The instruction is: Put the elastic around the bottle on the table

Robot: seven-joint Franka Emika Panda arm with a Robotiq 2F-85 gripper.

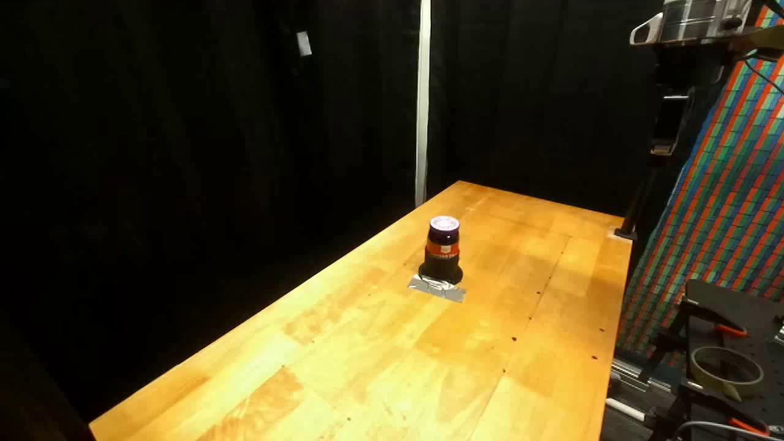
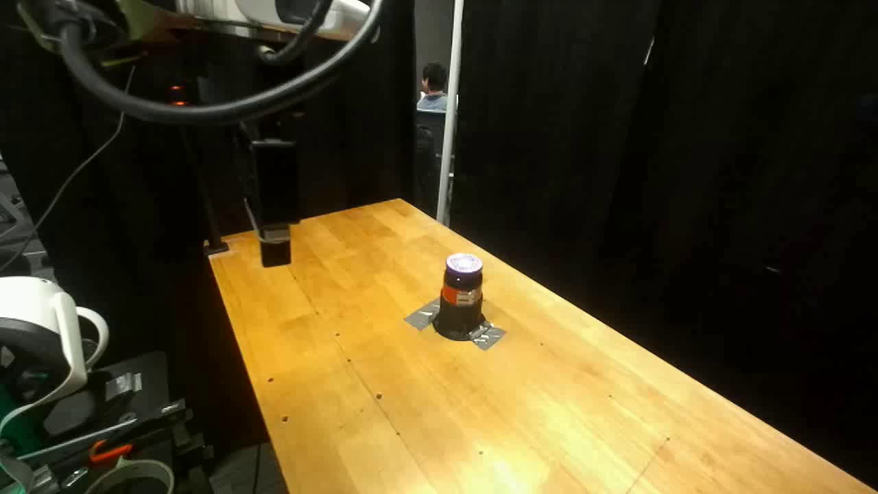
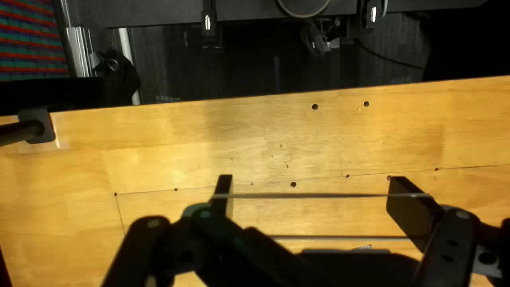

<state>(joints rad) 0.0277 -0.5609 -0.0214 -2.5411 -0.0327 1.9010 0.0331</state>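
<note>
While the elastic (image 3: pixel 303 195) is strung straight between the spread fingers (image 3: pixel 402 203) of the gripper (image 3: pixel 312 199), the step in hand seems to be bringing it over to the bottle (image 1: pixel 442 248), which stands upright on the table (image 1: pixel 367 380) in both exterior views. The jaws are wide apart, the elastic looped round them, its two strands running from nine to three o'clock in the wrist view, where I cannot make out the bottle. In an exterior view the fingertips (image 2: pixel 276 255) lie between nine and ten o'clock from the bottle, well apart from it. I would travel with the fingertips above the cap (image 2: pixel 464 263) and descend only when the cap sits mid-loop, a finger at three o'clock and a finger at nine. Go straight down; a strand catching the cap could roll the elastic off a fingertip. Grey tape (image 2: pixel 421 315) at the black foot (image 2: pixel 458 324) should steady the bottle against a light nudge, though perhaps not a shove. Narrow the jaws only once the elastic surrounds the body, so the slack settles there, then draw the fingers straight up toward twelve.
</note>
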